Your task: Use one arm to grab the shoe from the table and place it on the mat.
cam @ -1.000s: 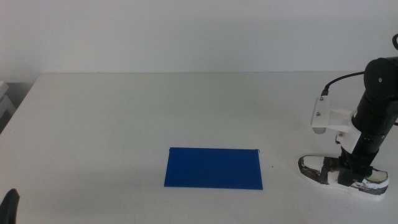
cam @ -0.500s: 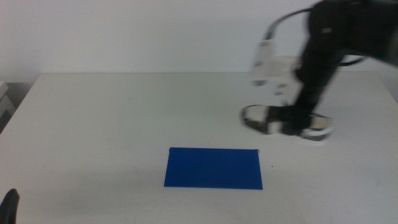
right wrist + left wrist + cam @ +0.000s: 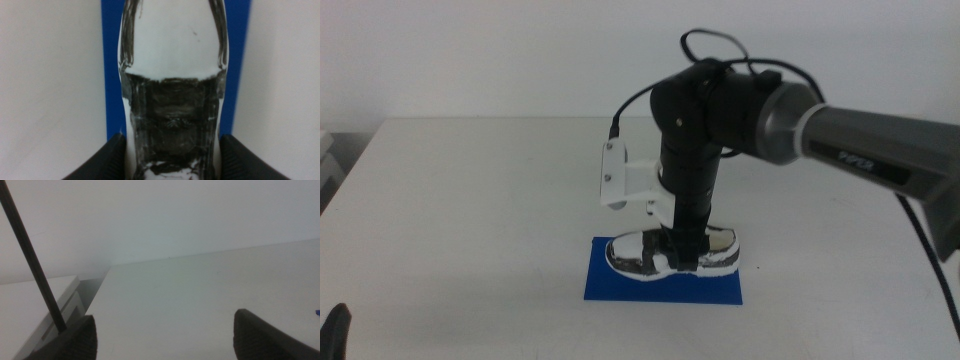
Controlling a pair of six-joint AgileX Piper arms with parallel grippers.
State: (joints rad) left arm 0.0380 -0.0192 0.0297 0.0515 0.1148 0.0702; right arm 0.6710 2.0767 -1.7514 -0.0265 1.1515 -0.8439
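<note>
The white, black and grey shoe [image 3: 670,254] is over the deep-blue mat [image 3: 620,285] on the white table [image 3: 470,200], its toe pointing left. My right gripper [image 3: 684,258] comes straight down from the right arm [image 3: 720,110] and is shut on the shoe's middle. In the right wrist view the shoe [image 3: 172,75] fills the space between my two jaws, with the mat [image 3: 111,65] showing on both sides of it. I cannot tell if the sole touches the mat. My left gripper [image 3: 165,335] is open and empty at the table's near left corner.
A white box [image 3: 30,305] stands beyond the table's left edge. The right arm's white bracket [image 3: 618,178] and black cable [image 3: 720,45] hang over the table's middle.
My right gripper has carried the shoe from the table's right side, up and leftward, to a place over the blue mat. The left arm has not moved.
</note>
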